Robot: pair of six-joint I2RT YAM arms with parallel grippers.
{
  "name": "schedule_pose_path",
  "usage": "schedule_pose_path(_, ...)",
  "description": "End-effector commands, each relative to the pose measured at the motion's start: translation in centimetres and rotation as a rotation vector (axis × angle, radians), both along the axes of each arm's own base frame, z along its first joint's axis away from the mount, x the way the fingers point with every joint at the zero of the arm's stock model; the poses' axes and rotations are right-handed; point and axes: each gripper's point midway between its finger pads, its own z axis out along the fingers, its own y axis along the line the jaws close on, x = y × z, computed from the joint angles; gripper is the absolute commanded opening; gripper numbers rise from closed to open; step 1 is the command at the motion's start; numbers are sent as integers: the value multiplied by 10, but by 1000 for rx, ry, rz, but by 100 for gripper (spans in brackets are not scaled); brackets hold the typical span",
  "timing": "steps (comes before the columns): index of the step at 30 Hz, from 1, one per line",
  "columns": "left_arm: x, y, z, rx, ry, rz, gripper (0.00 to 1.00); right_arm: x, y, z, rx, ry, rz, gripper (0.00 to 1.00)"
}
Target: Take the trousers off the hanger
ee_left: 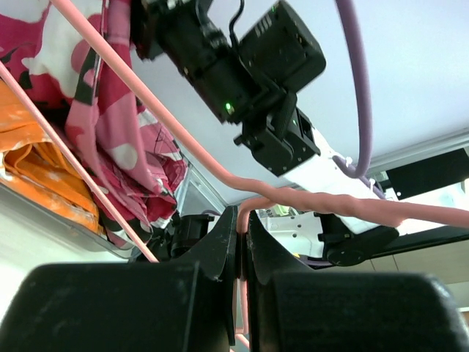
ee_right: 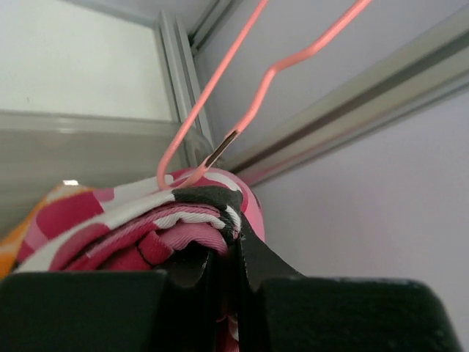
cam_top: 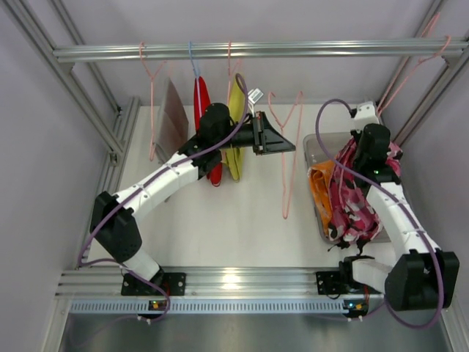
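While the left gripper (cam_top: 287, 144) is clenched on the thin pink wire hanger (cam_top: 292, 158), its two black fingers (ee_left: 220, 242) pinching the wire just left of the shallow grey plastic bin (cam_top: 316, 143), the right gripper (ee_right: 227, 246) is clamped on a fold of the pink camouflage cloth trousers (cam_top: 355, 202) with black and white patches, above the bin's far end. From that grip the pink pair hangs down over the right half of the bin. The crumpled orange cloth trousers (cam_top: 320, 189) lie inside the bin against its left wall, touching the pink pair. Seen from above, the hanger stands outside the bin, apart from both pairs. From the left wrist its wire crosses in front of the pink cloth, and whether they touch cannot be told.
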Motion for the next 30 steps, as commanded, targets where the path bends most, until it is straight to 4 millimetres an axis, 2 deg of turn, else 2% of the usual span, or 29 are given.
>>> schedule_pose_path(1, 0, 3, 36, -77, -100, 1, 0, 35, 6, 89, 78, -342, 42, 0)
schedule_pose_path(4, 1, 4, 35, -73, -103, 4, 0, 45, 10, 98, 87, -365, 64, 0)
schedule_pose_path(6, 2, 5, 35, -72, -105, 9, 0, 45, 12, 97, 90, -366, 79, 0)
schedule_pose_path(7, 2, 6, 35, -72, -106, 11, 0, 43, 13, 88, 93, -354, 90, 0)
schedule_pose_path(9, 2, 6, 34, -71, -105, 12, 0, 42, 26, 68, 98, -281, 177, 0)
schedule_pose_path(10, 1, 7, 35, -73, -108, 12, 0, 37, 31, 55, 103, -234, 208, 4)
schedule_pose_path(11, 1, 8, 34, -71, -108, 11, 0, 33, 40, 33, 114, -137, 258, 9)
schedule_pose_path(12, 1, 8, 34, -71, -110, 11, 0, 29, 41, 23, 117, -101, 268, 17)
schedule_pose_path(13, 1, 8, 34, -72, -110, 8, 0, 21, 43, 11, 117, -68, 283, 30)
schedule_pose_path(16, -1, 8, 33, -71, -115, 2, 0, 1, 49, -12, 118, -1, 332, 50)
schedule_pose_path(18, -2, 9, 33, -66, -128, -3, 0, -11, 54, -18, 129, 32, 360, 54)
schedule_pose_path(21, -4, 10, 27, -47, -148, -8, 0, -34, 61, -5, 157, 41, 393, 62)
schedule_pose_path(22, -5, 11, 27, -44, -156, -6, 0, -40, 64, -2, 169, 49, 402, 73)
schedule_pose_path(23, -5, 12, 23, -36, -167, -7, 0, -46, 75, -1, 198, 65, 458, 78)
schedule_pose_path(24, -6, 13, 22, -34, -173, -8, 0, -54, 81, 14, 207, 49, 492, 80)
schedule_pose_path(25, -8, 14, 21, -31, -176, -8, 0, -65, 84, 7, 233, 95, 502, 79)
schedule_pose_path(26, -8, 15, 16, -25, -173, -10, 0, -72, 91, 8, 264, 100, 528, 77)
schedule_pose_path(27, -10, 15, 16, -24, -176, -13, 0, -80, 96, 20, 270, 83, 553, 72)
schedule_pose_path(28, -12, 16, 16, -25, -182, -15, 0, -90, 100, 15, 295, 119, 566, 66)
schedule_pose_path(30, -14, 17, 11, -11, -190, -17, 0, -102, 106, 30, 354, 81, 583, 62)
